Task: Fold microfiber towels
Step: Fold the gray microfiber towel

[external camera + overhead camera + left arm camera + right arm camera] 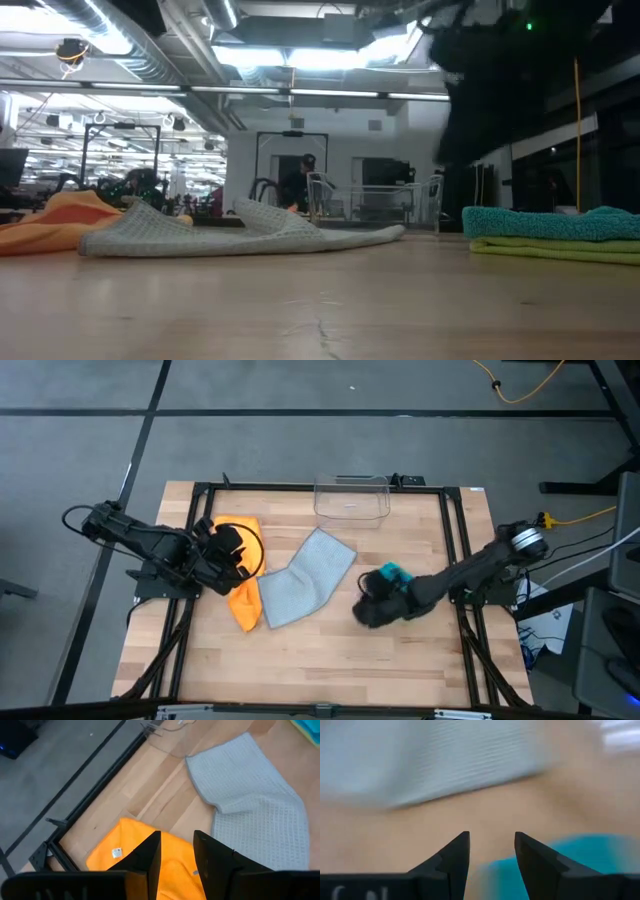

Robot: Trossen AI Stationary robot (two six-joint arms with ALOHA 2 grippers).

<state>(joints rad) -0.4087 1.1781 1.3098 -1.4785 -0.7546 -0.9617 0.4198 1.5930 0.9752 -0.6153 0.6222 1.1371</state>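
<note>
Lying half-crumpled mid-table, the grey towel (pixel 303 580) is the next to fold; the orange towel (pixel 243 585) sits bunched just beside it, touching its edge. Teal towel (pixel 550 221) rests folded on the lime green towel (pixel 550 248) under the right gripper (pixel 491 852), jaws apart, empty. Left gripper (pixel 176 855) hovers over the orange cloth, jaws parted, nothing held. Judgement: flatten grey first, pinch a corner cleanly, avoid snagging orange. Clear bin (pixel 351 498) stands at the far edge.

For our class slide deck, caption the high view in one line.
Grey towel half-folded mid-table, orange towel under the left gripper, right gripper beside the teal towel.
</note>
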